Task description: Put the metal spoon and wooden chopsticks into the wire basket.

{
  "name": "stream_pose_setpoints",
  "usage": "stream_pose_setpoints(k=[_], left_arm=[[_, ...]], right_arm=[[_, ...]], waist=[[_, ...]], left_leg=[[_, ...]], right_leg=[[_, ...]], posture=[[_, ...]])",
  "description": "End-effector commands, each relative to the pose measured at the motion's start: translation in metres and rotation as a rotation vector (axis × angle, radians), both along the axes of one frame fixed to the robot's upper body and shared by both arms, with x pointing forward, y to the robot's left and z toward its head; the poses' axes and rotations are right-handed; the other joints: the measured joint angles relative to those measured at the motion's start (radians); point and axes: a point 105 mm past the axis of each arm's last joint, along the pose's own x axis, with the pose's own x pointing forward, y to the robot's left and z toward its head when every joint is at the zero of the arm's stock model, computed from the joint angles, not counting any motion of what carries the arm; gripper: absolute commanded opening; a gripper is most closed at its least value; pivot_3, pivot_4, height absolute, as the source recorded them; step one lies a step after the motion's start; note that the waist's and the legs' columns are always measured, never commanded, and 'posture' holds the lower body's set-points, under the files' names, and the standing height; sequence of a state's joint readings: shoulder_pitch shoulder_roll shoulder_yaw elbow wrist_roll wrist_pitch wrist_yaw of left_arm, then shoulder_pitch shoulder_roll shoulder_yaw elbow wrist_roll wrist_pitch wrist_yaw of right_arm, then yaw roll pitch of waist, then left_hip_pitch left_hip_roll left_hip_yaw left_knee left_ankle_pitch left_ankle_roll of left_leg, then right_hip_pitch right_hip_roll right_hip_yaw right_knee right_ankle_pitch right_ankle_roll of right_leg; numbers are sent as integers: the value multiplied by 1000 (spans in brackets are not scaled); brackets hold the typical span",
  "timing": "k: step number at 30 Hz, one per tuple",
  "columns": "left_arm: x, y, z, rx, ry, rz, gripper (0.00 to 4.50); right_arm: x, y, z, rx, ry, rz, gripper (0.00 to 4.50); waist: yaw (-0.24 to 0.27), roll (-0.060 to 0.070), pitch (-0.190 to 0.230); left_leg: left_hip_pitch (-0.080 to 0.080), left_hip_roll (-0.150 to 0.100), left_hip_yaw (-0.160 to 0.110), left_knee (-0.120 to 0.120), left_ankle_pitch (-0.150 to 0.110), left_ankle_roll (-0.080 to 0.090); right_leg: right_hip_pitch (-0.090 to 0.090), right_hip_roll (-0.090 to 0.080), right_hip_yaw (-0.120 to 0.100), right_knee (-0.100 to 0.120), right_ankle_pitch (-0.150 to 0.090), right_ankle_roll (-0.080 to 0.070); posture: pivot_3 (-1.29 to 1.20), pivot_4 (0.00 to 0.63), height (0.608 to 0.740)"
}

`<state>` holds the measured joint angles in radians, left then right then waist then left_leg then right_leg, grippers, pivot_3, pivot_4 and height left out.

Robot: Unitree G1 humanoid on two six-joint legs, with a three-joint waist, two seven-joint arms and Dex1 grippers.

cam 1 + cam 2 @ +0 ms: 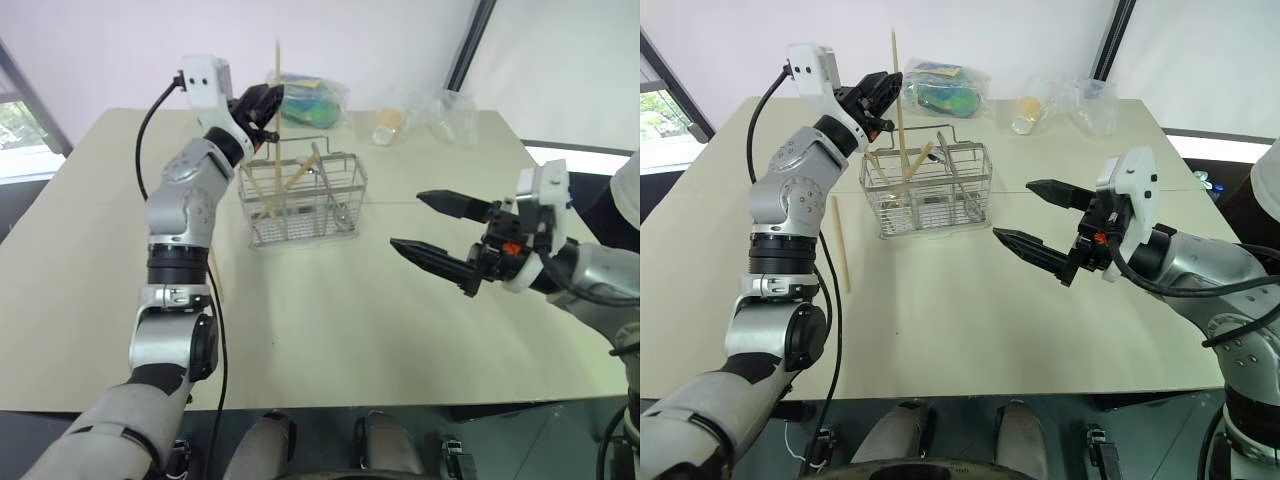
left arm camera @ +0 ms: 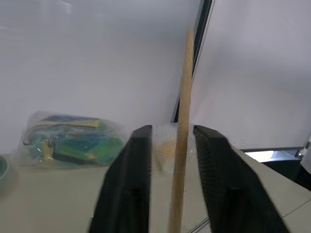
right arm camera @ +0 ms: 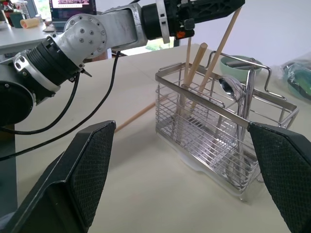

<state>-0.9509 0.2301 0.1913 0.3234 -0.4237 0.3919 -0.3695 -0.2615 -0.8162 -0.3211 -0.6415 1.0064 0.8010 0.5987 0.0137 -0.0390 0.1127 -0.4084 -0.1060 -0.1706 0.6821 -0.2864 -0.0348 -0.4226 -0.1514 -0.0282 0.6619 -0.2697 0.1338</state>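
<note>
Chopstick upright over the wire basket (image 1: 303, 203), near the bench's far edge.

Left gripper (image 1: 878, 103) fingers bracket one wooden chopstick (image 2: 182, 141), parted slightly; a pinch can't be told. Light, stiff, slippery: grip high on the shaft. Metal spoon (image 3: 232, 90) stands inside. Another stick (image 1: 840, 255) lies beside the basket. Right gripper (image 1: 437, 232) fingers spread, empty.

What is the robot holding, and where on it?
The left hand has a wooden chopstick upright between its fingers, around its upper part. The right hand is open, empty.

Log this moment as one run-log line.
left gripper: open around upright chopstick in wire basket | right gripper: open, empty | metal spoon: in basket | one chopstick: on table
</note>
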Motion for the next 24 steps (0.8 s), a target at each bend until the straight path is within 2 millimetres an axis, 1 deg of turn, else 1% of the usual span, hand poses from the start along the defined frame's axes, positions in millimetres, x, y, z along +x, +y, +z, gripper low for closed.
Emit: stream_pose_setpoints(k=[1,2,3,6,7,8,10,11,12,13,14,15,16,18,19,20,21,23,24], left_arm=[[-11,-2,19,-10,-61,-12,3618],[-13,-2,21,-11,-63,-14,4132],[-15,-1,24,-11,-67,-18,4394],[-23,1,34,-3,-84,-25,4394],[-26,4,41,0,-93,-22,4394],[-29,10,53,-8,-108,-5,4394],[-34,25,81,-56,-133,37,4394],[-35,37,95,-92,-138,70,4394],[-33,54,108,-130,-117,135,4394],[-32,66,116,-156,-97,178,4394],[-27,83,119,-174,-44,255,4394],[-24,93,119,-183,-5,304,4394],[-21,102,117,-189,36,350,4394],[-12,124,100,-176,174,467,4394],[-8,135,83,-130,281,535,4394],[-5,145,58,-100,408,584,4394],[-4,150,38,-69,507,604,4394],[-4,154,12,-56,622,623,4394],[-5,155,-5,-43,683,634,4394]], right_arm=[[0,0,10,2,-40,1,4500],[1,0,10,4,-37,1,4500],[1,0,10,5,-35,3,4500],[3,2,9,6,-31,9,4500],[4,2,9,6,-30,11,4500],[4,3,8,6,-30,14,4500],[5,5,8,8,-30,20,4500],[6,6,8,10,-31,24,4500],[6,7,8,15,-31,30,4500],[6,8,8,17,-31,34,4500],[7,9,7,16,-31,40,4500],[7,10,6,14,-31,44,4500],[7,11,5,10,-31,47,4500],[7,12,3,-2,-32,60,4500],[7,13,2,-6,-33,69,4500],[6,14,1,-9,-33,79,4500],[6,14,1,-11,-34,86,4500],[7,14,0,-14,-35,92,4500],[7,14,-1,-16,-34,93,4500]], waist=[[0,0,0],[1,0,0],[1,0,0],[0,0,0],[0,0,0],[-1,0,0],[-3,1,1],[-3,0,1],[-2,1,1],[-3,1,2],[-4,1,1],[-3,2,1],[-3,3,0],[0,4,0],[2,4,0],[2,4,0],[1,4,0],[1,2,1],[2,1,1]], left_leg=[[0,0,0,0,0,0],[0,0,0,0,0,0],[0,0,0,0,0,0],[0,0,0,0,0,0],[0,0,0,0,0,0],[0,0,0,0,0,0],[0,0,0,0,0,0],[0,0,0,0,0,0],[0,0,-1,0,0,0],[0,0,-1,-1,0,0],[0,0,-1,-1,0,0],[1,0,0,-2,0,0],[2,0,0,-2,0,0],[5,0,0,-3,0,0],[6,-1,0,-3,0,0],[7,-1,-1,-3,0,0],[8,-1,-2,-3,0,0],[9,-1,-2,-3,0,0],[9,-1,-2,-3,0,0]], right_leg=[[0,0,0,0,0,0],[0,0,0,0,0,0],[0,0,0,0,0,0],[0,0,0,0,0,0],[0,0,0,0,0,0],[0,0,0,0,0,0],[0,0,0,0,0,0],[-1,1,0,0,0,0],[-1,1,0,0,0,0],[-1,1,0,0,0,0],[-1,2,0,1,0,0],[-1,1,0,1,0,0],[0,1,0,1,0,1],[3,1,0,1,-1,2],[5,1,0,1,-2,3],[5,1,0,1,-2,3],[5,1,0,1,-2,3],[4,1,0,1,-2,4],[4,2,0,1,-2,4]], posture=[[0,150,643],[0,150,643],[0,150,643],[0,150,643],[0,150,643],[0,150,643],[0,150,643],[0,150,643],[0,150,643],[0,150,643],[0,150,643],[0,150,643],[0,150,643],[0,150,643],[0,150,643],[0,150,643],[0,150,643],[0,150,643],[0,150,643]])
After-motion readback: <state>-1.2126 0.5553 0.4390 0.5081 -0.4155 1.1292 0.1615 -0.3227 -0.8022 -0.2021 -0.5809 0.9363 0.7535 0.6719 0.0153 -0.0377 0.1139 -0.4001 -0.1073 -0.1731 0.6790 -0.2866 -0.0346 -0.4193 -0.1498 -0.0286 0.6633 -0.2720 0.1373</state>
